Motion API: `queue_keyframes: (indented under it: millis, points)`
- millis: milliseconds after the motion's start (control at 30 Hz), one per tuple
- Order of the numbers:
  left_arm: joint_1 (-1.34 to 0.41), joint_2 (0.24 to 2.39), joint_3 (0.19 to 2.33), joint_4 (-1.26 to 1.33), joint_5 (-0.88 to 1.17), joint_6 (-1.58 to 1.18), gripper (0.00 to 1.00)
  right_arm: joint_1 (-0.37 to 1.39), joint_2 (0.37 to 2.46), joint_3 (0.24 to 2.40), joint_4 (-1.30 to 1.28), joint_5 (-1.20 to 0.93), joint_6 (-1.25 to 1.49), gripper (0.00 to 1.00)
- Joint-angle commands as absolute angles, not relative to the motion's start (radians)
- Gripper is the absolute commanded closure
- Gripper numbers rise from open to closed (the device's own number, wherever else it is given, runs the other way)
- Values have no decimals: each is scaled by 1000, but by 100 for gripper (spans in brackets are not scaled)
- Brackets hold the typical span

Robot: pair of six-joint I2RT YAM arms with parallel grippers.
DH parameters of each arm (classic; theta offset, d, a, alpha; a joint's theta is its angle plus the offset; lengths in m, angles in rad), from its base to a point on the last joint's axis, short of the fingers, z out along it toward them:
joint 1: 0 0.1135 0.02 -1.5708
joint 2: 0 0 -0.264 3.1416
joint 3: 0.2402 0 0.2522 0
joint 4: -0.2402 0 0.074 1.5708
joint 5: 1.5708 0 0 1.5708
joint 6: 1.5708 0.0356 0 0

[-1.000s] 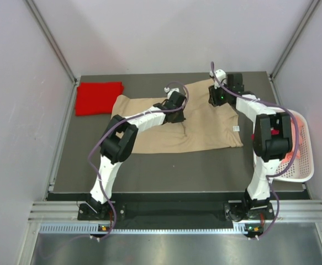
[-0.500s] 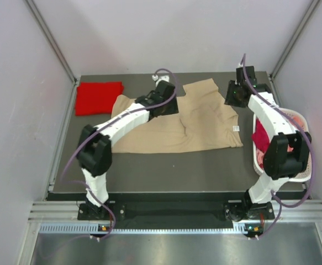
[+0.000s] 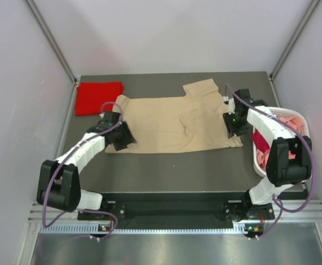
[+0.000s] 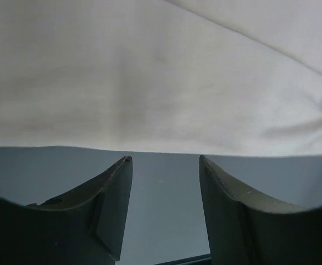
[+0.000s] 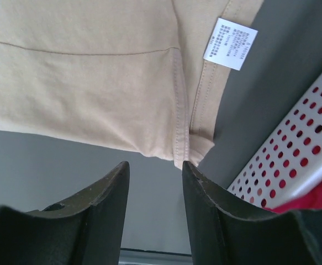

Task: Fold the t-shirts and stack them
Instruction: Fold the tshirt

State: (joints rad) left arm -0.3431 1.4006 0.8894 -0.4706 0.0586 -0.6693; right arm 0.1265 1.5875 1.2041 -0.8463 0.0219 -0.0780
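Tan t-shirt [image 3: 174, 124] lies flat mid bench [image 3: 177, 168]. Folded red t-shirt [image 3: 98, 97] sits at the far-left corner, and there's more cloth in the basket [image 3: 286, 112] on the right. Left gripper [image 4: 165, 165] is at the tan shirt's near-left corner, right gripper [image 5: 155, 168] at its near-right corner, below the label [image 5: 229, 44]. Both are partly open and hold nothing. I read this as the corner pinch before a fold. I'd get the fingers onto the edge, catch both layers, close together and lift evenly to avoid skew. The basket wall is close on the right.

Lab robot cell: plain white walls [image 3: 17, 110], aluminium rail [image 3: 310, 212], dark table [image 3: 172, 171]
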Motion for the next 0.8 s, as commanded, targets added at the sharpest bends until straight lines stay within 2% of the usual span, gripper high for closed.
queue_keyframes:
  millis: [0, 267, 433, 567, 767]
  points:
    - [-171, 1295, 809, -376, 229, -718, 43, 120, 1617, 1235, -848, -6, -153, 57]
    - [-72, 1201, 726, -387, 42, -755, 37, 97, 1677, 1246, -865, 43, -230, 56]
    - [-14, 1236, 703, -408, -42, -755, 36, 55, 1690, 1249, -858, 8, -261, 56]
    - [32, 1236, 661, -387, -51, -779, 31, 45, 1689, 1240, -850, -44, -301, 55]
    - [57, 1261, 606, -293, -43, -808, 31, 41, 1697, 1195, -824, -83, -344, 57]
